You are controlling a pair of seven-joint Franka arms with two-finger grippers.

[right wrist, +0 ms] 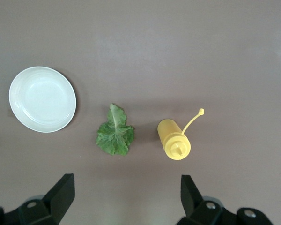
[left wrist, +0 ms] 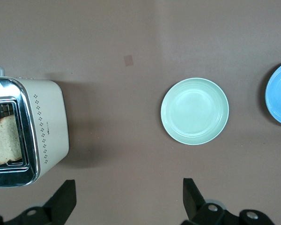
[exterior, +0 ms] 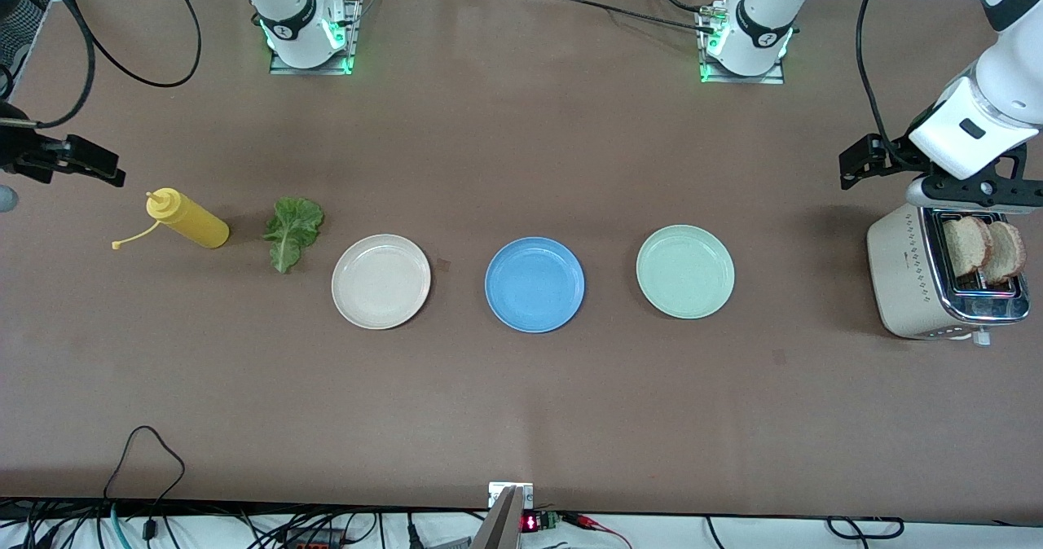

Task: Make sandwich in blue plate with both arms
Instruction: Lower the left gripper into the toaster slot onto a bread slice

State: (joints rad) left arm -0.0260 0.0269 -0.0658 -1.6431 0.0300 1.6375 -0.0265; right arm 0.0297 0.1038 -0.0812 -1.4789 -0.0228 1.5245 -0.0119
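No writing is readable anywhere. The toaster [exterior: 937, 280] holds two bread slices [exterior: 982, 248]. The blue plate [exterior: 534, 284] sits bare mid-bench, between cream plate [exterior: 380, 281] and green plate [exterior: 685, 271]. The left gripper [left wrist: 129, 199] hangs over the bench beside the toaster, the right gripper [right wrist: 126, 197] over the bench near the lettuce [exterior: 292, 230]; both have their fingers spread wide, holding nothing.

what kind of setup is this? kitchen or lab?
Likely a robotics lab bench dressed as a kitchen task: two arm bases bolted to a brown table, loose cables along its edges, and props laid out on it: a toaster holding bread, three plates including the blue plate, lettuce.
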